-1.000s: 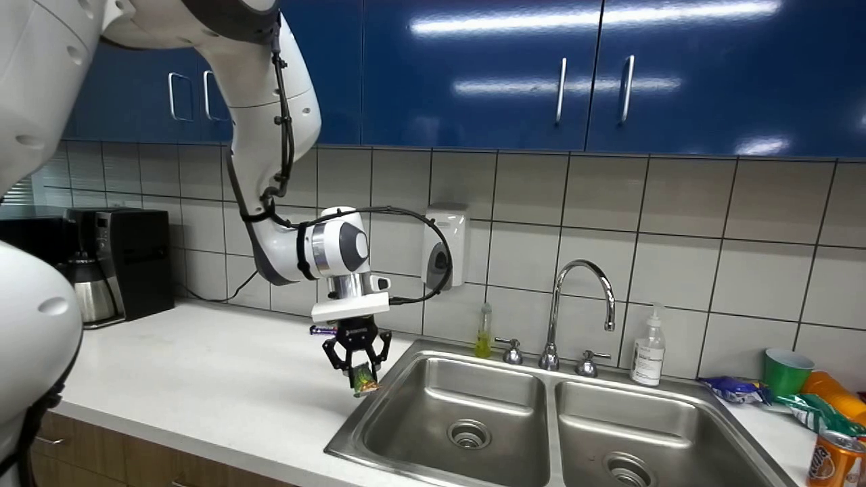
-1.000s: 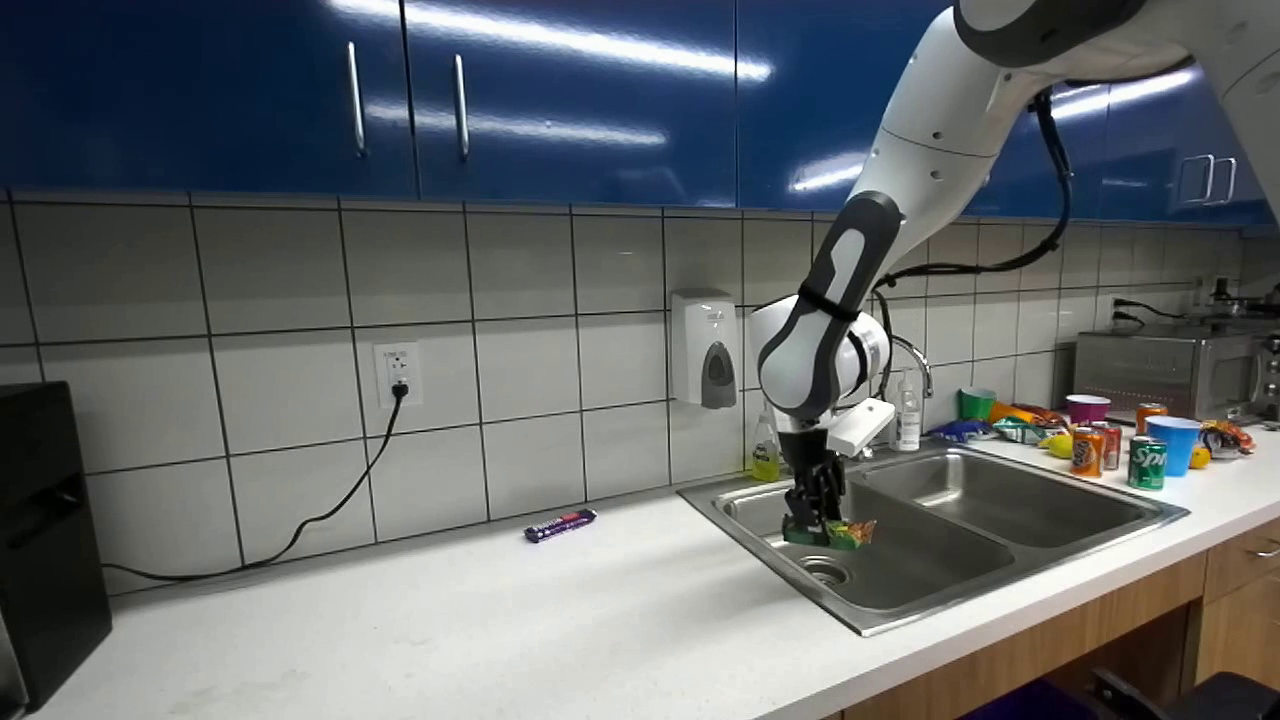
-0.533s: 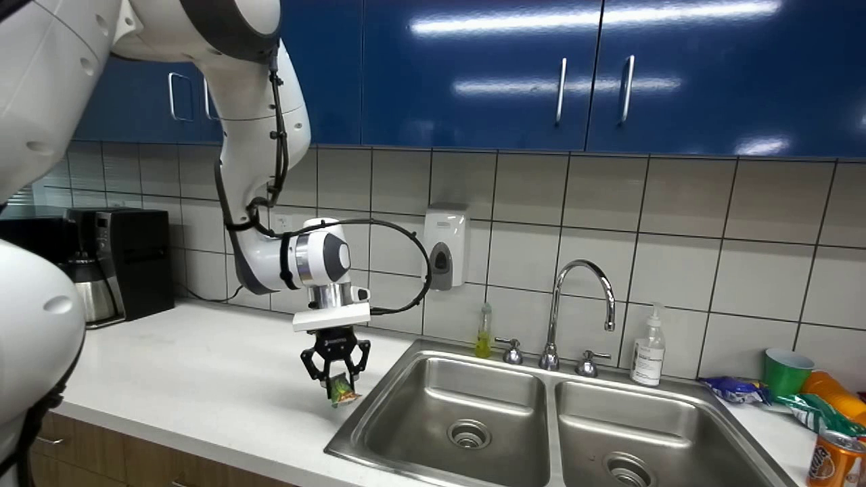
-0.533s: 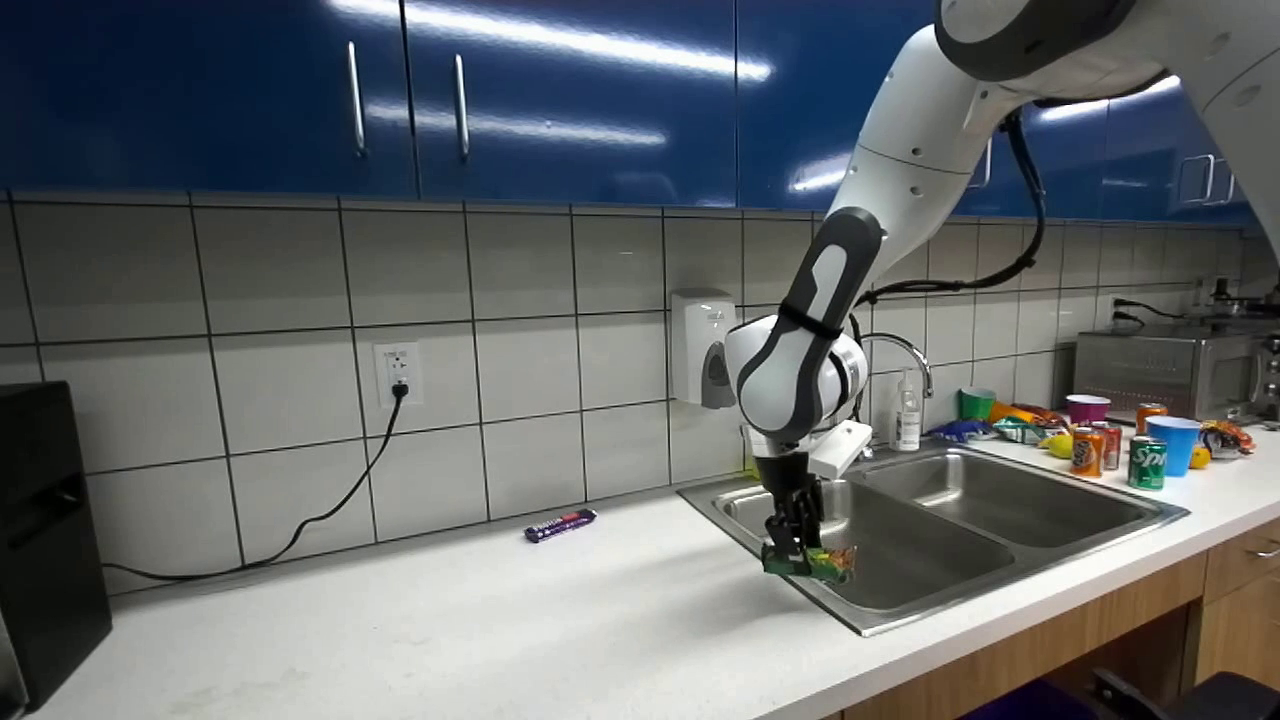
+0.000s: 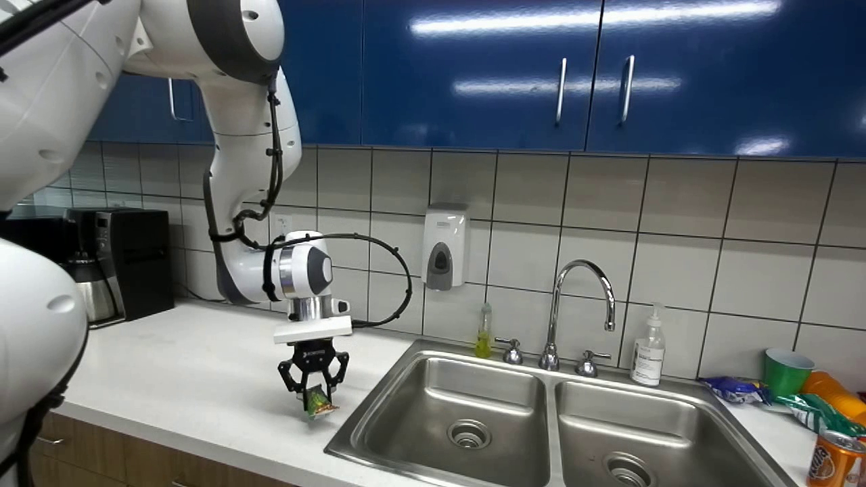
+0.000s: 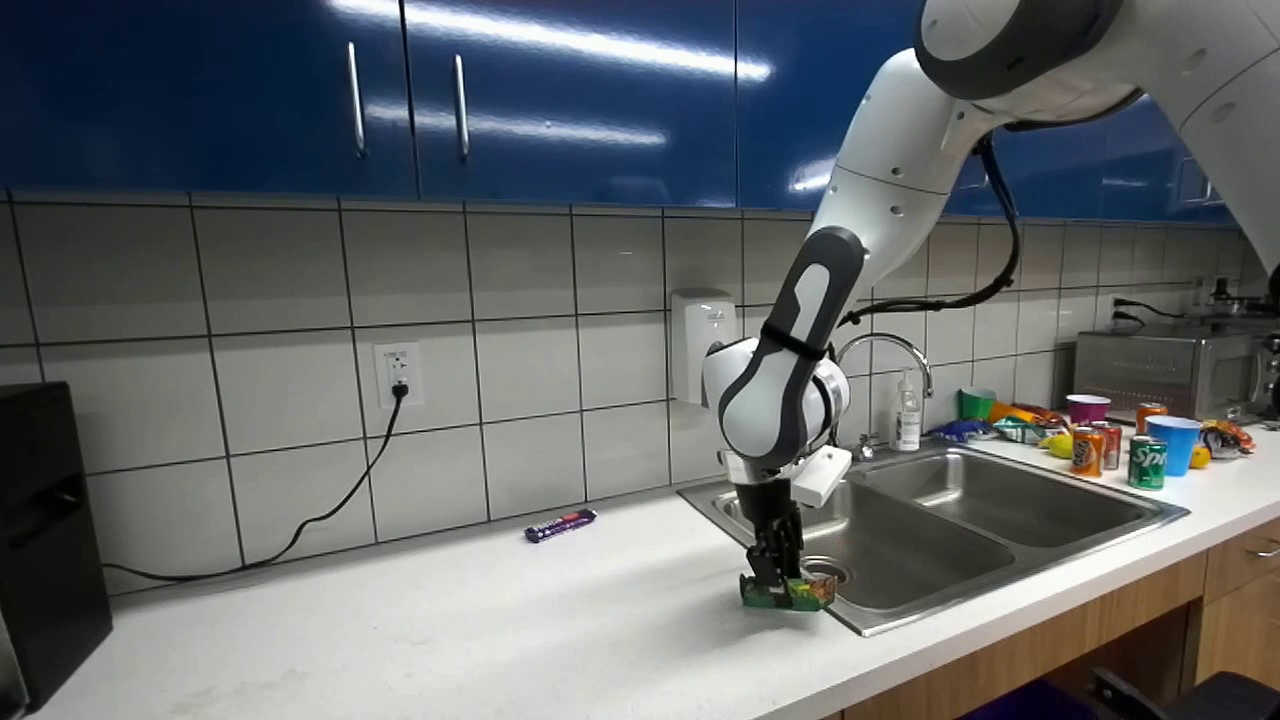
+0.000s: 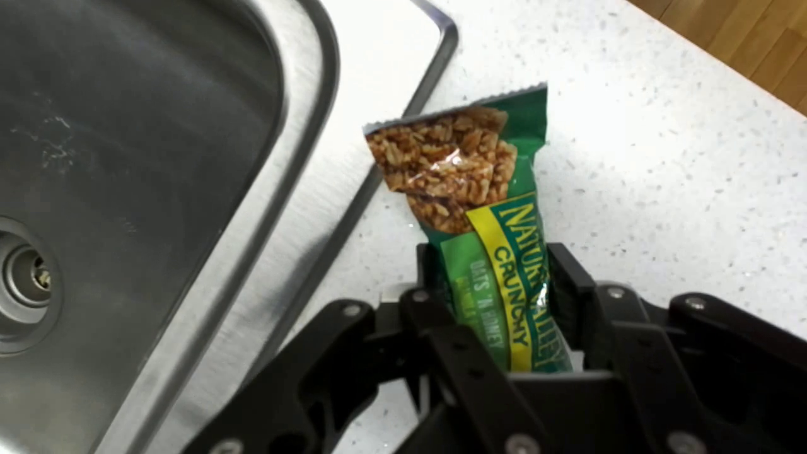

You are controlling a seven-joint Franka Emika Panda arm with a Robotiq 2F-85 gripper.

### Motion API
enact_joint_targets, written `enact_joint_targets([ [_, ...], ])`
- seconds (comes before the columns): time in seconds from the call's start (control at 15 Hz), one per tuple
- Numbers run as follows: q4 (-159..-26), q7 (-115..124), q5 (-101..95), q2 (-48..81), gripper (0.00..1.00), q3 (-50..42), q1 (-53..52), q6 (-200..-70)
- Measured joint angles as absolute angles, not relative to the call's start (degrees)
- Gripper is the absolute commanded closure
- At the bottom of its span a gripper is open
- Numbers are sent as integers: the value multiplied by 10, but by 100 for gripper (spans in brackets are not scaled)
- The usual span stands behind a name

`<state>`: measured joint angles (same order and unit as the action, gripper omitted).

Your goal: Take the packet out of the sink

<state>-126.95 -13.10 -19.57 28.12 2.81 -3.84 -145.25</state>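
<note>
White desk [image 6: 400,620] is the biggest thing in front of me, & prob. the drop-off spot. The arm [image 6: 890,180] bends over it w/ its far end facing down, I'd guess so the load can be set down roughly level. The steel sink [image 5: 377,400] sits in the desk just beside the tool [image 7: 495,271], which is pinching the packet [image 7: 488,233] from its two long sides. Sensible hold imo: the narrow way across suits the grip, & both ends stick out free. Packet's out of the sink, low over the desk nr the sink's edge, printed side up; can't tell if its underside touches. One end overlaps that edge in the wrist view, so a bit more clearance before letting go wd be safer, in case it slides back. A purple bar [image 6: 560,525] lies well apart from it on the desk, poss. parked there out of the way. Smallest, the black fingers [image 7: 570,274] bear on the packet at the sides; it reads CRUNCHY, so a harder squeeze might crumble it.
</note>
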Motion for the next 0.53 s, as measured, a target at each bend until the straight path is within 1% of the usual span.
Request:
enact_joint_targets([
  [0.53, -1268, -179, -155, 303, 81, 50, -36, -1483],
])
